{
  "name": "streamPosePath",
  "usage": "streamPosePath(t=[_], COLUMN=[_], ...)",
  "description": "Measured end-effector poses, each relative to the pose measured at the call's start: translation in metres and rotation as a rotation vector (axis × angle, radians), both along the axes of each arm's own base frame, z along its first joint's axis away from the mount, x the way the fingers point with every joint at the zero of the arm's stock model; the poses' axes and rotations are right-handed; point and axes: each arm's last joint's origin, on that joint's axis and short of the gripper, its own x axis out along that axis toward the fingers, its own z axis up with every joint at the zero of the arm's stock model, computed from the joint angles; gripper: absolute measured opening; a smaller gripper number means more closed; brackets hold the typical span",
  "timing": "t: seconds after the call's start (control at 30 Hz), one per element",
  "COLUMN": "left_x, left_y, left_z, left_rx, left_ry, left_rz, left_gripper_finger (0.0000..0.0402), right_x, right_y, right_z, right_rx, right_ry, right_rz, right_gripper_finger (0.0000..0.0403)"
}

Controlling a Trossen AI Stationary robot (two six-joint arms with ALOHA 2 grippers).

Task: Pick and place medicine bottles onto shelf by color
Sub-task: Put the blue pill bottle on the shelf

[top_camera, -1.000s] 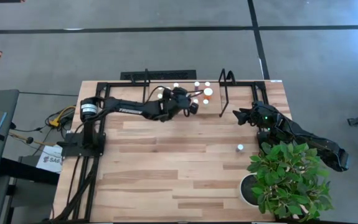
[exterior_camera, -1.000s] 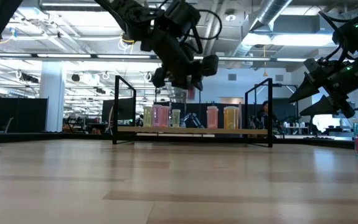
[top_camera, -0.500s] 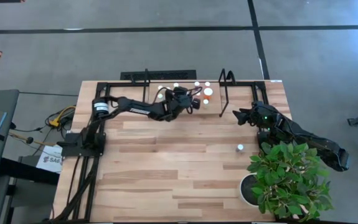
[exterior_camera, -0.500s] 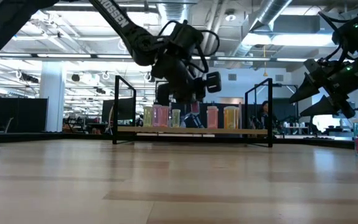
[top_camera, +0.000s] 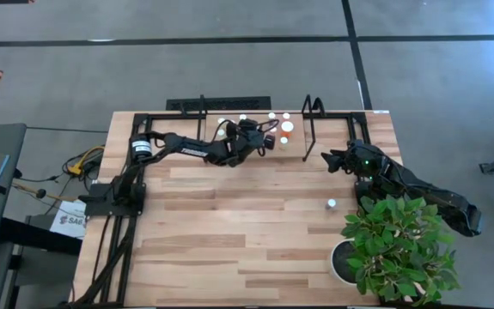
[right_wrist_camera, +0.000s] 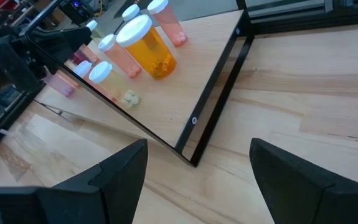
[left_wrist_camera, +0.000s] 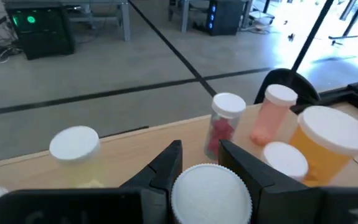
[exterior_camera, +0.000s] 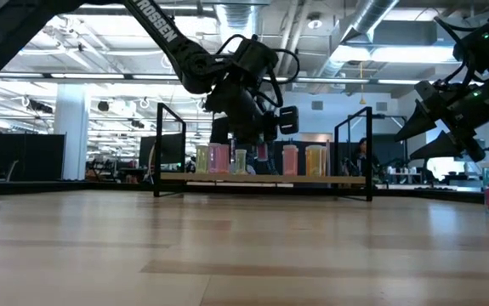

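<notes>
My left gripper [top_camera: 261, 137] is over the shelf [top_camera: 178, 129], shut on a white-capped medicine bottle [left_wrist_camera: 211, 193]. It also shows in the low view [exterior_camera: 261, 140], down among the row of bottles. Several medicine bottles stand on the shelf board: a yellowish one [left_wrist_camera: 74, 144], a dark pink one [left_wrist_camera: 223, 121], a pink one [left_wrist_camera: 274, 113] and a larger-capped orange one [left_wrist_camera: 328, 142]. One lone bottle [top_camera: 332, 203] stands on the tabletop. My right gripper [top_camera: 326, 159] is open and empty, just off the shelf's right end; the right wrist view [right_wrist_camera: 197, 180] shows nothing between its fingers. My left gripper pinches the bottle between its two fingers [left_wrist_camera: 166, 165], which stand on either side just past the white cap [left_wrist_camera: 211, 186]. The fingers come from above, slanting down. The cap hides the body in the wrist view. I cannot tell whether the bottle's base touches the shelf board.
Two upright black hoops [top_camera: 312, 107] stand at the shelf's ends, seen in the low view [exterior_camera: 354, 153] too. A green plant in a round white pot [top_camera: 347, 260] stands at the near right, beside my right arm. Bare plank tabletop [top_camera: 229, 223] lies in front of the shelf.
My left gripper has gone toward the table's far edge and down, carrying the bottle from above the shelf's front rail in among the standing bottles. It has stayed shut on the bottle.
</notes>
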Motion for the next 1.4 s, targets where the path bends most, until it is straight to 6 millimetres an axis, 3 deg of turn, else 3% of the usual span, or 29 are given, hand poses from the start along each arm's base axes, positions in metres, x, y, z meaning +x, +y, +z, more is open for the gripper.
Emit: streamPosePath(t=[0.67,1.4], left_x=[-0.004,0.006], left_y=[0.009,-0.027], left_z=[-0.003,-0.002], left_rx=[-0.026,0.038], left_ry=[0.055,0.042], left_rz=[-0.026,-0.008], left_gripper_finger=[0.008,0.008], right_x=[0.0,0.0], right_y=[0.0,0.0], right_z=[0.0,0.0], right_rx=[0.0,0.001], right_ry=[0.001,0.001], right_rz=[0.0,0.0], right_gripper_finger=[0.0305,0.0305])
